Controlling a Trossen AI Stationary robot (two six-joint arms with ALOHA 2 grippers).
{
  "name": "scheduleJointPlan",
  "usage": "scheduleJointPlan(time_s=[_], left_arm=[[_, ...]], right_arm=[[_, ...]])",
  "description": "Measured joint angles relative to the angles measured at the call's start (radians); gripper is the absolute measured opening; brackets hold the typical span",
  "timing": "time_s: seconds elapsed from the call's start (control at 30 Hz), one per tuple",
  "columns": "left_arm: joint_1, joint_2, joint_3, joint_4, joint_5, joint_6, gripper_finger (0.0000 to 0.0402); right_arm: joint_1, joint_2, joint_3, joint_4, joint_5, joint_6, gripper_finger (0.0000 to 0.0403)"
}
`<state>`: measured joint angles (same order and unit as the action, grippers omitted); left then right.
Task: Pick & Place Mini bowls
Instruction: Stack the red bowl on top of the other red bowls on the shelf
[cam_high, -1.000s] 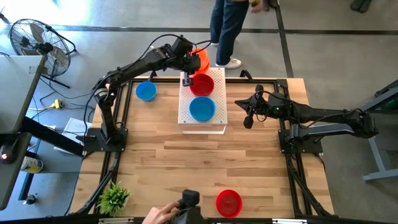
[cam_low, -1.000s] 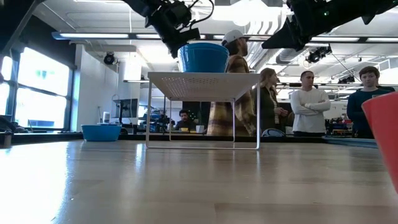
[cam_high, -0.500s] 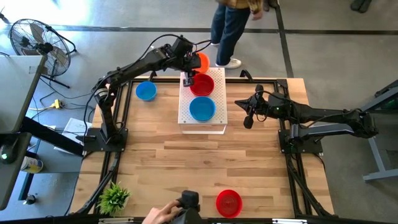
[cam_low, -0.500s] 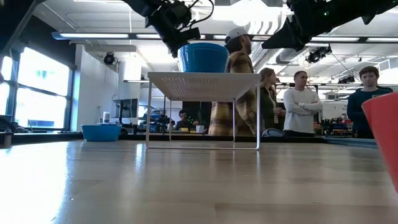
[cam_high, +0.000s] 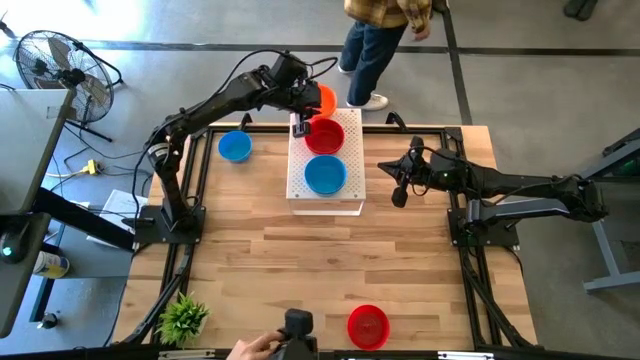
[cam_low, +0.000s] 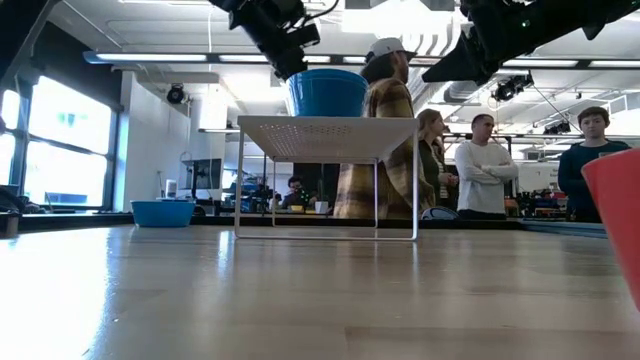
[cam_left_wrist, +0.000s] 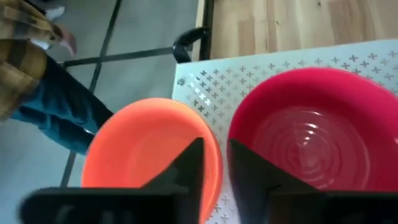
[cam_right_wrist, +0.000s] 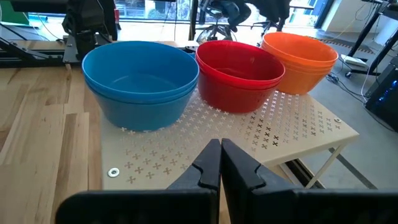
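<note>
The orange bowl (cam_left_wrist: 152, 149) at the platform's (cam_left_wrist: 205, 93) far corner looks light, stiff, slick; the left gripper's (cam_left_wrist: 214, 163) slightly parted jaws straddle its rim, best hold; grip uncertain; right gripper (cam_right_wrist: 220, 163) shut, empty.

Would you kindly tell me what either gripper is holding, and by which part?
The right gripper holds nothing. The left gripper sits at the orange bowl's rim; whether it grips there cannot be told.

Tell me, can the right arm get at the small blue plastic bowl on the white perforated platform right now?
Probably yes. The right hand hangs shut beside the white perforated platform, with bare wood between it and the small blue plastic bowl. It would need to open first.
</note>
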<state>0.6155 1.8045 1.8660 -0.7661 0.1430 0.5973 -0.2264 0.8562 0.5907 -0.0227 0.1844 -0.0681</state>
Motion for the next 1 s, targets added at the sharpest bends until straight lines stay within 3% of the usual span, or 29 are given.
scheduleJointPlan(time_s=[0.13,0.33,0.77,1.0], left_arm=[[0.001,-0.004,0.000,-0.011,0.046,-0.057,0.0009],[-0.001,-0.068,-0.137,0.129,0.083,-0.144,0.0003],[-0.016,-0.533,-0.891,0.782,0.081,-0.384,0.0001],[-0.090,-0.698,-1.241,1.136,0.046,-0.493,0.0001]], right_arm=[[0.000,0.000,0.000,-0.003,0.000,0.000,0.0000],[0.000,0.000,0.000,-0.014,0.000,0.000,0.0000],[0.004,0.000,0.012,-0.055,0.004,0.031,0.0000],[0.090,0.009,0.106,-0.192,0.001,0.129,0.0000]])
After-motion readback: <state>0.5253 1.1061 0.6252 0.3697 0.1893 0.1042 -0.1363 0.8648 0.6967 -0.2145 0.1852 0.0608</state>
